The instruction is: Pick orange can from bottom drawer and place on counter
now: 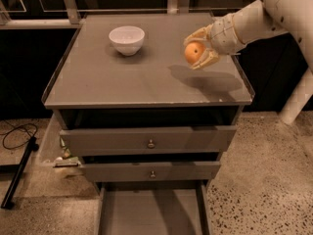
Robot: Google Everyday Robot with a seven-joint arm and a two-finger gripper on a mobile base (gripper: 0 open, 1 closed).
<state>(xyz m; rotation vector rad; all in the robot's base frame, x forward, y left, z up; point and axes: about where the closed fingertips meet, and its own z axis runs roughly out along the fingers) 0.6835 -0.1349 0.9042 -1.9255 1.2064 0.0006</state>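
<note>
The orange can [195,52], a small round orange ball, is held in my gripper [198,50], which is shut on it from above and below. The gripper hangs in the air above the right part of the counter [122,77], casting a shadow on the gray top. The bottom drawer [151,212] is pulled open at the bottom of the view; its flat gray floor holds nothing.
A white bowl [126,39] stands on the counter's far left part. Two gray drawer fronts with knobs [150,143] sit below the top. A black cable [17,133] and a stand foot lie on the floor at left. My white arm [264,16] reaches in from the right.
</note>
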